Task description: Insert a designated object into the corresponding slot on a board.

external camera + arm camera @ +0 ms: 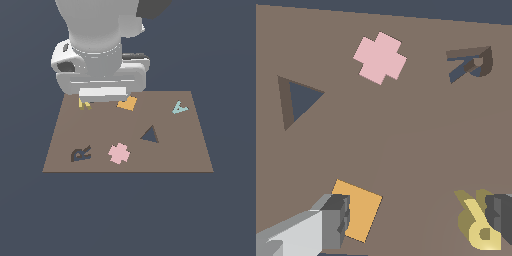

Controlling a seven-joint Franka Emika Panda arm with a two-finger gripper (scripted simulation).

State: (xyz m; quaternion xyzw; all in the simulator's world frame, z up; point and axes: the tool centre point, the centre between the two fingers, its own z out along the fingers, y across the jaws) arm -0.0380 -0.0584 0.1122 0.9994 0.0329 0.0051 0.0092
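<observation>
On a dark blue-grey ground we see the brown board [165, 155]. Our gripper [418, 222] hangs low over its far edge, fingers [336, 220] spread wide apart, holding nothing. The yellow R [478, 225] lies below one finger, with the orange square [358, 210] beside the other. The R slot [81, 153] sits well apart, near the front edge.

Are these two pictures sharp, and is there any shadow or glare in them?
Exterior view: sharp, flat lighting, no glare; the arm hides most of the yellow R. Wrist view: also sharp; a faint shadow band crosses the board, and the gripper fingers are cut by the frame edge.
</observation>
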